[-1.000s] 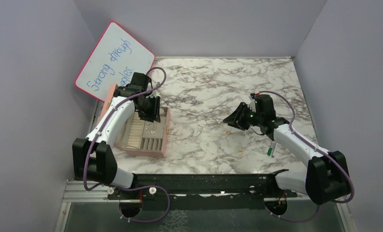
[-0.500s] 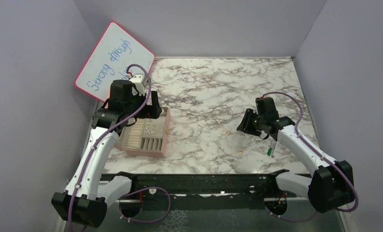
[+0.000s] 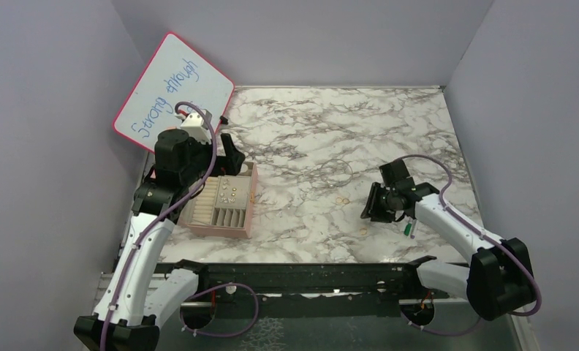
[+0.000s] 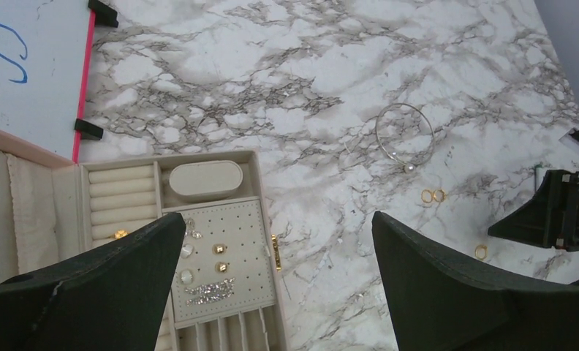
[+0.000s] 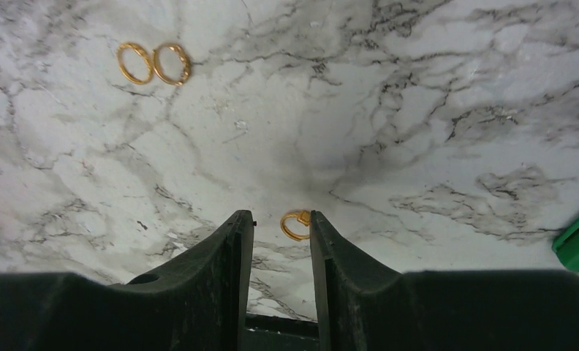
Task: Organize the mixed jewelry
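Note:
The mixed jewelry lies partly on the marble, partly in the pink box (image 3: 221,225). My left gripper (image 4: 278,219) hangs wide open and holds nothing, above the box's right rim (image 4: 267,219). The box's stud panel carries two gold studs (image 4: 219,248) and some sparkly pieces. Low over the table, my right gripper (image 5: 279,219) has its jaws a little apart. One gold ring (image 5: 296,224) lies on the marble at its tips, beside the right-hand finger. Two more gold rings (image 5: 153,63) lie side by side further out.
A thin wire bangle (image 4: 406,167) lies mid-table beyond the ring pair (image 4: 432,195). The green-and-white pen (image 3: 409,227) rests just right of my right gripper (image 3: 372,207). A pink-edged whiteboard (image 3: 173,91) leans at the back left behind the box. Grey walls enclose the table.
My left gripper has opened wide and lifted back off the box. My right gripper has moved toward the near edge and down over the single ring.

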